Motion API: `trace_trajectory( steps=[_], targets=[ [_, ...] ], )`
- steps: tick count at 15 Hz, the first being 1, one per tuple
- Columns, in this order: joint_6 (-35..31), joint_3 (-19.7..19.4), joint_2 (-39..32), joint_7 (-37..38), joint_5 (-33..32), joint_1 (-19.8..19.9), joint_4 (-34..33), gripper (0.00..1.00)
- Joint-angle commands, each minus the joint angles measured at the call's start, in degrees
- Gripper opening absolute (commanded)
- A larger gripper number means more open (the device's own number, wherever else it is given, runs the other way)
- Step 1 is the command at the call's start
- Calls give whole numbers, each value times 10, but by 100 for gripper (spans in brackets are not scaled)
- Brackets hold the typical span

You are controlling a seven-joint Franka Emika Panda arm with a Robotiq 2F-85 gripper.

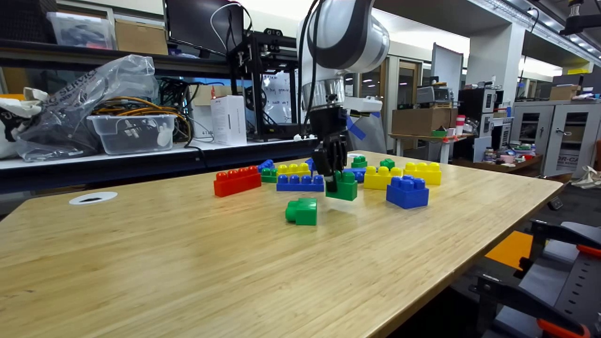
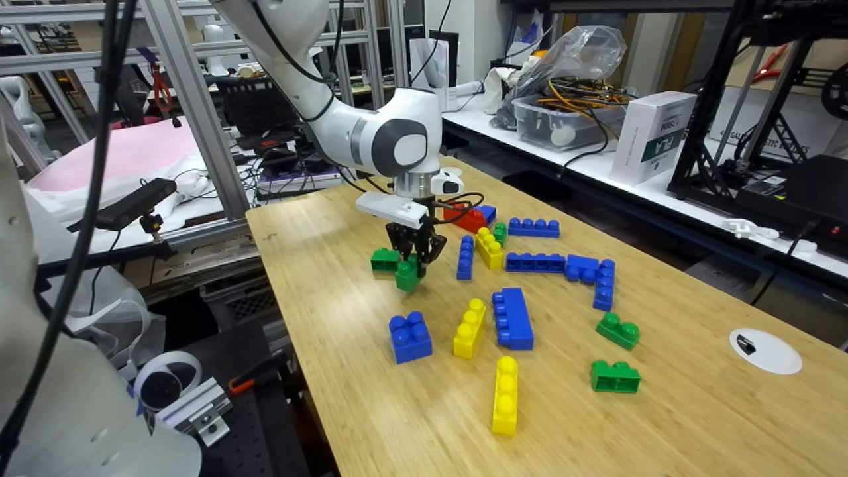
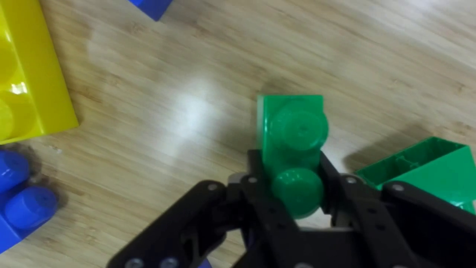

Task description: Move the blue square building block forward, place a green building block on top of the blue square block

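Hand [image 3: 290, 160] is clamped on the green block [image 3: 297, 111], fingers [image 3: 258, 195] on opposite side walls, studs up. Block looks just off the desk [image 1: 188, 263]. Hold seems off-centre: in the wrist view one stud sits between the fingers, the other sticks out past the tips.

Blue block [image 2: 411, 338] is on the desk, studs up, apart from the hand; in an exterior view it's nearer the camera than the hand. Stack not done yet.

Handling, my read: stiff, light, hollow plastic, hard to damage at normal squeeze. Walls look smooth and shiny, so expect some slip, plus pivoting about the fingers when pressed onto studs. Better hold: mid-length, across the flat side walls, lower edge left clear so the fingers don't foul the blue studs. Blue block should handle the same; if it needs shifting, take opposite walls below the studs. Probably light, so an off-line press could skid it.

Spare green block [image 1: 305, 212] lies on its side, near the hand, to its right in the wrist view. Keep the fingers clear of it on the way out.
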State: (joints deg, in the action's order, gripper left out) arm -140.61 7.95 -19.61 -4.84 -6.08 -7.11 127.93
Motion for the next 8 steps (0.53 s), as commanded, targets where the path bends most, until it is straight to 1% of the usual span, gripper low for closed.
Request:
trace_trajectory(
  steps=[1, 4, 8],
  targets=[
    [8, -6, 52, -20, -27, -2, 42, 10],
    [12, -5, 93, -52, -41, 5, 69, 10],
    [22, -9, 142, -128, -31, 19, 98, 10]
  ],
)
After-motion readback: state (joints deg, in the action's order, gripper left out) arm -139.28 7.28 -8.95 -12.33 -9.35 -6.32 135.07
